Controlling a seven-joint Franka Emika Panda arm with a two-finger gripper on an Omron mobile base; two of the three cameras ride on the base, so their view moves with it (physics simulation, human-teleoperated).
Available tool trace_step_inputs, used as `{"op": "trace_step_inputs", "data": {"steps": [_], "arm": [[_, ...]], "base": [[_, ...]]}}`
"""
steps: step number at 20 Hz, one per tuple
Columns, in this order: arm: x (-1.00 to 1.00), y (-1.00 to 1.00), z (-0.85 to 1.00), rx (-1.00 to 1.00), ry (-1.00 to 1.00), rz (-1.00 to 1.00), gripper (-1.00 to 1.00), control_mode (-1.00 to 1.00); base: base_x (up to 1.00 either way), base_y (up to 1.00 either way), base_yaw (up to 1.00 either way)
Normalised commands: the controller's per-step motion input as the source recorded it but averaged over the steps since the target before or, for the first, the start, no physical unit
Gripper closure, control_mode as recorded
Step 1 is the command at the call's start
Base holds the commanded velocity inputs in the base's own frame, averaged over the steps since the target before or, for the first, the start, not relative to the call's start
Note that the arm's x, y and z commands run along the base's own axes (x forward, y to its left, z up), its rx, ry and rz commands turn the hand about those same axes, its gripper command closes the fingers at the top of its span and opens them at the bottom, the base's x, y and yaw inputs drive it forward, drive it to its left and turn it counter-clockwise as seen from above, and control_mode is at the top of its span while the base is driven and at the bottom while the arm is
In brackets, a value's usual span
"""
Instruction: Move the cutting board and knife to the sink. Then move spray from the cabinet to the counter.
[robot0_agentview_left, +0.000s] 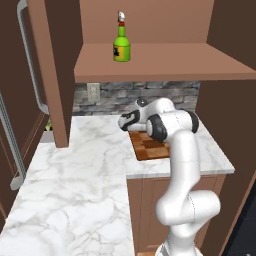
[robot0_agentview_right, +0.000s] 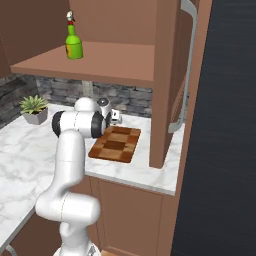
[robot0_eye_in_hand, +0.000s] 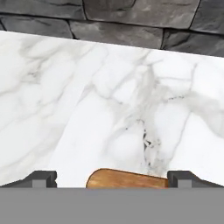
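Note:
The checkered wooden cutting board (robot0_agentview_left: 146, 148) (robot0_agentview_right: 116, 144) lies flat on the white marble counter (robot0_agentview_left: 75, 170) (robot0_agentview_right: 20, 145), its right part behind my arm in the left base view. My gripper (robot0_agentview_left: 125, 122) (robot0_agentview_right: 117, 119) (robot0_eye_in_hand: 113, 179) hovers open over the board's far edge (robot0_eye_in_hand: 127, 179), which shows between the wide-apart fingertips (robot0_eye_in_hand: 41, 178). The green spray (robot0_agentview_left: 120, 45) (robot0_agentview_right: 73, 42) stands upright on the shelf of the brown cabinet (robot0_agentview_left: 160, 65) (robot0_agentview_right: 100, 60). The knife and the sink are out of view.
A cabinet door (robot0_agentview_left: 50, 70) (robot0_agentview_right: 167, 75) hangs open beside the board. A grey stone backsplash (robot0_eye_in_hand: 131, 19) runs behind the counter, with a wall outlet (robot0_agentview_left: 93, 91). A small potted plant (robot0_agentview_right: 34, 108) sits at the back corner.

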Motion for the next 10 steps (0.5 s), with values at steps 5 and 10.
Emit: {"op": "trace_step_inputs", "data": {"steps": [5,10], "arm": [[0.39,0.04,-0.21,0.00,0.01,0.00,-1.00,-1.00],[0.40,0.04,-0.27,0.00,0.03,0.00,-1.00,-1.00]], "base": [[0.00,0.00,0.00],[0.00,0.00,0.00]]}}
